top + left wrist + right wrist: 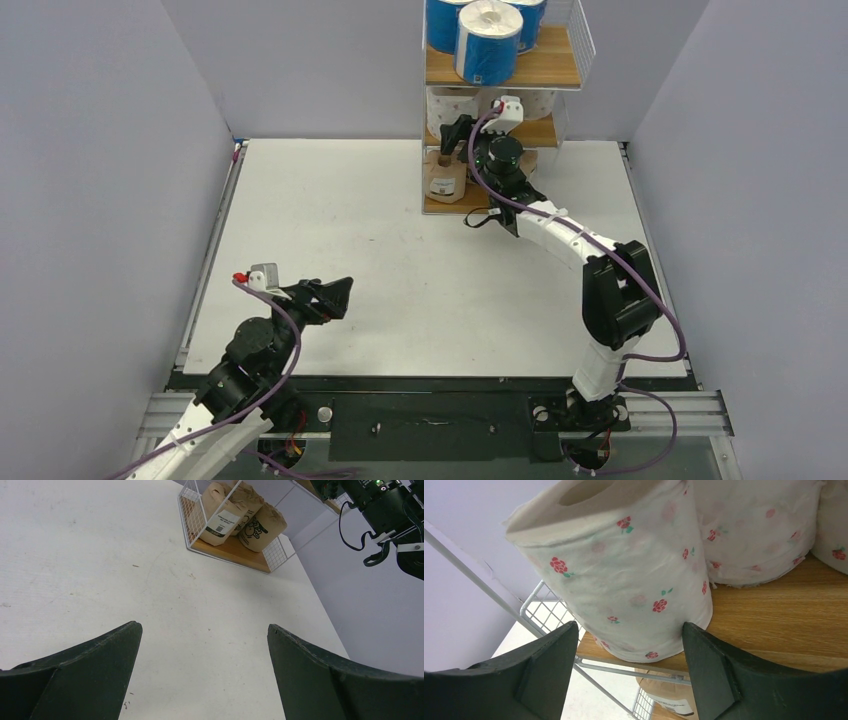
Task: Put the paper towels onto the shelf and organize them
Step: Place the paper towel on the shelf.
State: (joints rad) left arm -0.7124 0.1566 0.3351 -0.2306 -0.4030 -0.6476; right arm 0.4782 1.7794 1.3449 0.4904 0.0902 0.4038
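Nearest the bases, the left gripper (202, 630) is held level well above the white bench (330, 200), jaws wide apart and holding nothing, its arm folded close to its base. Farther out, the right arm bends at a raised elbow and stretches forward-left to the shelf (550, 68) at the bench's far edge. The right gripper (629, 630) is at the middle tier, jaws apart, just in front of a rose-print roll (634, 575) standing upright at that board's left end. Whether the tips touch it I cannot tell. Others like it stand farther in. On the bottom board, brown rolls (220, 515) carry a white label (223, 520) with print too small to read, and one bears a black cartoon figure. Blue rolls (487, 45) stand on the top board. Plain pale grey walls (100, 150) enclose the bench.
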